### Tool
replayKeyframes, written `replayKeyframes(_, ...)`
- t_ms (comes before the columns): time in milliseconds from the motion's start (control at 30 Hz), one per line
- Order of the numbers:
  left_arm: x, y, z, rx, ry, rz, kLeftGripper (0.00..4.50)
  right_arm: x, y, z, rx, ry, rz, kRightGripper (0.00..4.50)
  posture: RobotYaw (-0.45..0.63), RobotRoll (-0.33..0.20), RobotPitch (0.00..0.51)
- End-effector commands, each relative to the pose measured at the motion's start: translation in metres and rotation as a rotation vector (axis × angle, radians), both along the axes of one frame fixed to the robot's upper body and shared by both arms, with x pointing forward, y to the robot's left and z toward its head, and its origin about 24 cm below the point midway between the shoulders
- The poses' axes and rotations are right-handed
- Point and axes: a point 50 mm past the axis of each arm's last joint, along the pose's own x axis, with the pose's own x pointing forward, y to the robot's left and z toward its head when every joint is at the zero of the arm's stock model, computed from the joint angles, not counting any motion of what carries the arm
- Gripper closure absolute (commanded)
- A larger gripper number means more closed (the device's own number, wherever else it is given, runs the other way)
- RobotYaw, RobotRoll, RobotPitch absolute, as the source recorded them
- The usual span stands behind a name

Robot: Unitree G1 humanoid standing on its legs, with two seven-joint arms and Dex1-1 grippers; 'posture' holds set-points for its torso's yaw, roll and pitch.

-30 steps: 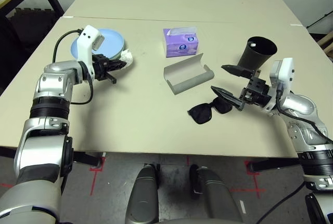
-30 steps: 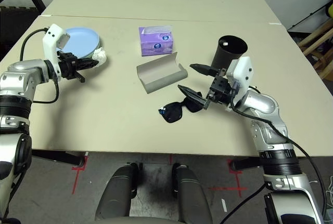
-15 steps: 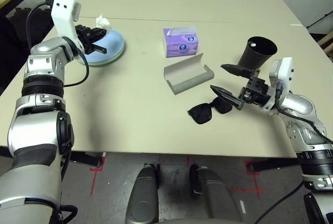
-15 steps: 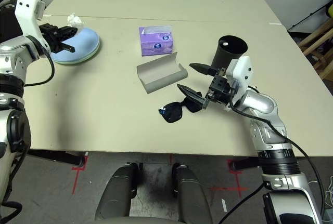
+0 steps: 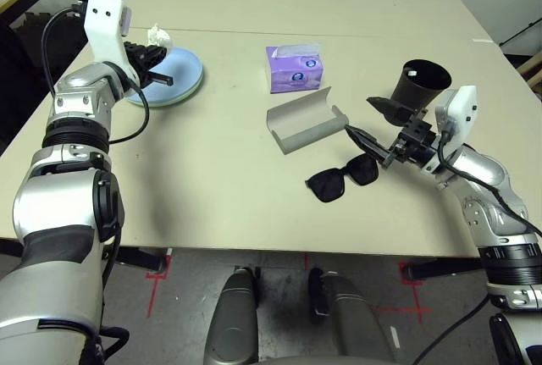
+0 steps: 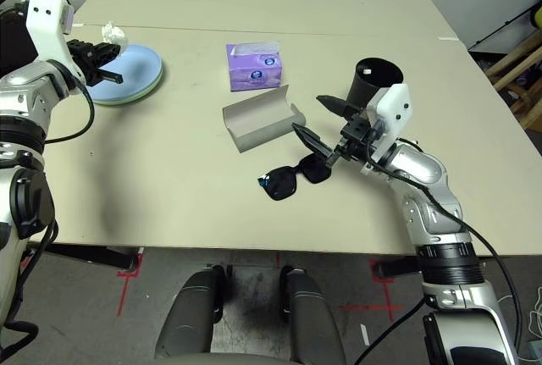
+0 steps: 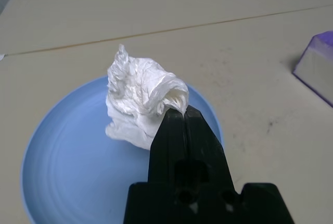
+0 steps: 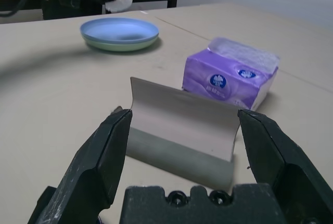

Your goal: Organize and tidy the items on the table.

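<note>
Head view, both eyes: beige counter [image 5: 237,212], thin seam [image 5: 254,32] across it. Light blue plate [image 5: 185,70] stacked on pale green plate [image 5: 183,99], on the robot's left side. Left claw [image 5: 164,50] above the plates, together on crumpled white tissue wad [image 5: 158,36]. Purple tissue box [image 5: 294,70] around mid-counter, nearer the seam. Grey glasses case [image 5: 306,121] lies open, between box and black sunglasses [image 5: 328,185]. Sunglasses nearest the front edge, folded. Black cup [image 5: 421,84] on the right side, mouth up, just beyond right claw [image 5: 359,116], which hides part of it. Right claw apart, nothing held, tips near case and sunglasses.

Left wrist view: claw clamped on tissue wad, gripping one side of it at the tips. Blue plate below, wad over part of it. Seam beyond plate, corner of purple box off to one side.

Right wrist view: claw wide apart, empty; open case in line with the gap, purple box behind it. Stacked plates farther off, blue on top, green rim underneath. Left claw shows there too, with the wad up in the air over the plates.
</note>
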Motion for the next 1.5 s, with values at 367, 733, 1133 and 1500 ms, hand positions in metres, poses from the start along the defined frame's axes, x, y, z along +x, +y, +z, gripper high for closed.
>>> replayKeyframes(367,0.003,-0.003,0.000,0.028,0.015,0.025,1.65,-0.003,-0.001,0.002,0.006,0.001,0.013,0.00,0.13,0.000,0.182)
replayKeyframes(733,0.001,-0.004,0.001,0.051,0.011,-0.028,0.05,-0.003,-0.002,0.000,0.007,0.012,0.025,0.00,0.13,0.000,0.177)
replayKeyframes(1133,-0.025,-0.023,-0.024,0.093,0.046,-0.628,0.05,-0.005,-0.003,-0.002,-0.005,0.002,0.024,0.00,0.12,0.000,0.175)
replayKeyframes(1500,-0.043,-0.042,-0.026,0.077,0.007,-0.968,0.05,-0.008,-0.014,0.002,-0.029,0.004,0.026,0.00,0.11,0.000,0.217)
